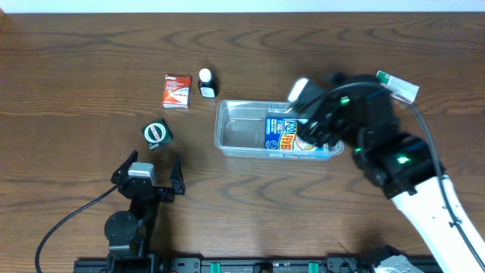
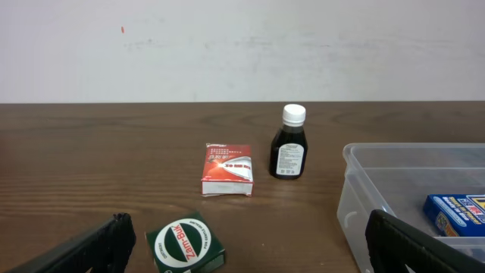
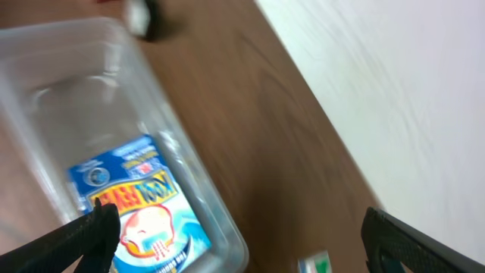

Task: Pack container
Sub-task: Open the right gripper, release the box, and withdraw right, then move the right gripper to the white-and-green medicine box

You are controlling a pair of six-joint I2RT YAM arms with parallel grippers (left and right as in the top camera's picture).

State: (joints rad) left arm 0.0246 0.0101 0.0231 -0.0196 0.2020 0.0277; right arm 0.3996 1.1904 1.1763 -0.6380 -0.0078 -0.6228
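Note:
The clear plastic container (image 1: 241, 135) lies at the table's middle, with a blue "Kool Fever" box (image 1: 280, 133) flat in its right half. My right gripper (image 3: 239, 244) is open and empty, hovering over the container's right end and far rim; the blue box (image 3: 142, 206) lies below its left finger. My right arm (image 1: 356, 114) covers that end of the container in the overhead view. My left gripper (image 1: 148, 179) is open and empty, low at the front left. In its wrist view (image 2: 246, 249) the green Zam-Buk box (image 2: 184, 244) lies between its fingers, and the container (image 2: 362, 189) is at the right.
A green Zam-Buk box (image 1: 157, 133) lies left of the container. A red-and-white box (image 1: 176, 90) and a dark bottle with a white cap (image 1: 206, 83) stand behind it. A green-and-white box (image 1: 398, 86) lies at the back right, beyond my right arm.

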